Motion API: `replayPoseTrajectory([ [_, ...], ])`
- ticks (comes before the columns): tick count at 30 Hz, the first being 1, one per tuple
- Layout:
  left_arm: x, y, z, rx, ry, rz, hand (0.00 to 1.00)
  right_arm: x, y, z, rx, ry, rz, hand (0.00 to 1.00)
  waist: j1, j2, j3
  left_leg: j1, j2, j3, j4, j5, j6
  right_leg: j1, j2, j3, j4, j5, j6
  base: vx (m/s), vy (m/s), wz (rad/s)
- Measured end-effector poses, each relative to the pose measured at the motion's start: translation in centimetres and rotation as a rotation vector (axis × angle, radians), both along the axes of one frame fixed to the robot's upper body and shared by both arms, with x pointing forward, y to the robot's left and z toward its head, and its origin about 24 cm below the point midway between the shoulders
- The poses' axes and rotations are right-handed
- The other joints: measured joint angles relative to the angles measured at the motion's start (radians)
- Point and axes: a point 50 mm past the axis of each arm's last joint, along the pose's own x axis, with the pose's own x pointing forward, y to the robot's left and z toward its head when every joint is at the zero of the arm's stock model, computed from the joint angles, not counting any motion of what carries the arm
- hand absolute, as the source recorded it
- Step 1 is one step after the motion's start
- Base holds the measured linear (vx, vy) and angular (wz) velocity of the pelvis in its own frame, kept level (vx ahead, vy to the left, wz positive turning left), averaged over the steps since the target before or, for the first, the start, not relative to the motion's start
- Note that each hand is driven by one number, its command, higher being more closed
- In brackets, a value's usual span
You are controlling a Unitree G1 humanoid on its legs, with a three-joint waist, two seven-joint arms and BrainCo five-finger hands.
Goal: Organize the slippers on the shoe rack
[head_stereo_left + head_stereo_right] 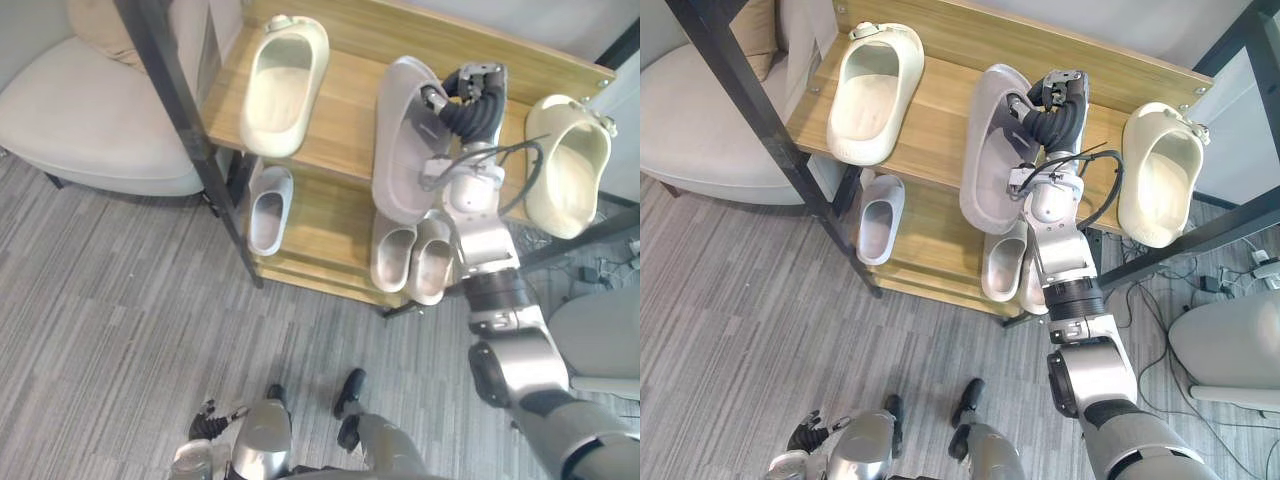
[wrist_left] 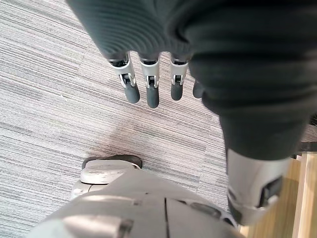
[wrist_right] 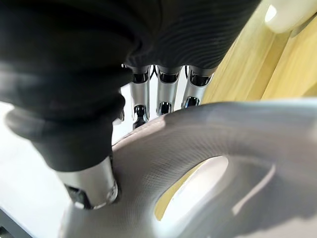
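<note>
Fingers [image 3: 166, 84] of the right hand [image 1: 1055, 98] reach in behind the upper band of the grey slipper [image 1: 990, 150], and the thumb [image 3: 94, 186] presses on the band's outer face, so the band is pinched between them. The slipper is held on edge over the middle of the top shelf of the shoe rack [image 1: 930, 120]. Its lower end hangs past the shelf's front edge, above the beige pair [image 1: 410, 260] at the front edge of the lower shelf. I cannot tell whether it touches the wood. A cream clog [image 1: 875, 90] lies near the top shelf's left end and another [image 1: 1160, 175] at its right end; a small grey slipper [image 1: 268, 210] sits at the left of the lower shelf. The left hand [image 2: 148, 84] hangs over the floor, fingers straight and holding nothing. The grey slipper looks like moulded foam: probably light, springy rather than stiff, matt and not slippery, and not easily damaged. The band is the natural hold, though it may flex, letting the sole swing.
</note>
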Motion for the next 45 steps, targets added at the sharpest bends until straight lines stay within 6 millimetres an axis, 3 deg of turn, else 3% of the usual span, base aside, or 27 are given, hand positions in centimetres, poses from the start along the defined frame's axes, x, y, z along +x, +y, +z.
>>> replayPoseTrajectory([
  [14, -1.8, -0.2, -0.4, 0.011, 0.049, -0.039, 0.0, -3.4, 0.1, -4.8, 0.072, 0.035, 0.029, 1.0, -0.022, 0.013, -0.09, 0.019, -0.005, -0.001, -0.019, 0.002, -0.001, 0.026, 0.003, 0.0, -0.034, 0.003, 0.003, 0.0, -0.001, 0.0],
  [31, -2.7, -0.5, -0.8, 0.016, 0.094, -0.091, 0.0, -8.6, 1.2, -4.3, 0.147, -0.151, 0.155, 1.0, -0.041, 0.034, -0.131, 0.058, -0.01, 0.001, -0.041, 0.004, 0.0, 0.061, 0.005, 0.007, -0.054, 0.007, 0.007, 0.0, -0.001, 0.0],
  [37, -3.2, -0.8, -0.9, 0.011, 0.107, -0.098, 0.0, -10.6, 2.6, -6.6, 0.166, -0.07, 0.312, 1.0, -0.046, 0.047, -0.155, 0.08, -0.012, 0.004, -0.054, 0.004, 0.0, 0.077, 0.006, 0.013, -0.062, 0.007, 0.007, 0.0, -0.002, -0.01],
  [45, -4.1, -1.1, -1.3, 0.009, 0.146, -0.126, 0.0, -13.0, 5.3, -10.6, 0.252, 0.123, 0.539, 1.0, -0.083, 0.061, -0.184, 0.125, -0.015, 0.013, -0.067, 0.006, 0.0, 0.111, 0.004, 0.021, -0.058, 0.006, 0.01, -0.01, -0.007, -0.02],
])
